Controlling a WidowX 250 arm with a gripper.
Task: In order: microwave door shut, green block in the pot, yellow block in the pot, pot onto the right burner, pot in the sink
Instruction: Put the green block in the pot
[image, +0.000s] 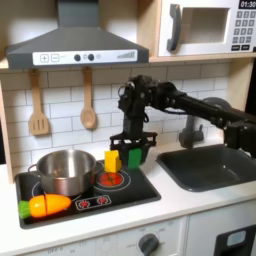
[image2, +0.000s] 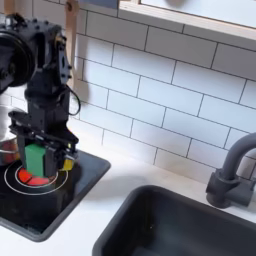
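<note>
The microwave door (image: 200, 28) was already shut. The gripper (image: 135, 153) hung just above the cooktop's right burner (image: 112, 181), its jaws clamped on the green block (image2: 36, 158), evidently lifted for carrying to the pot (image: 65, 171) on the left burner. The yellow block (image: 111, 160) stood just beside it.
</note>
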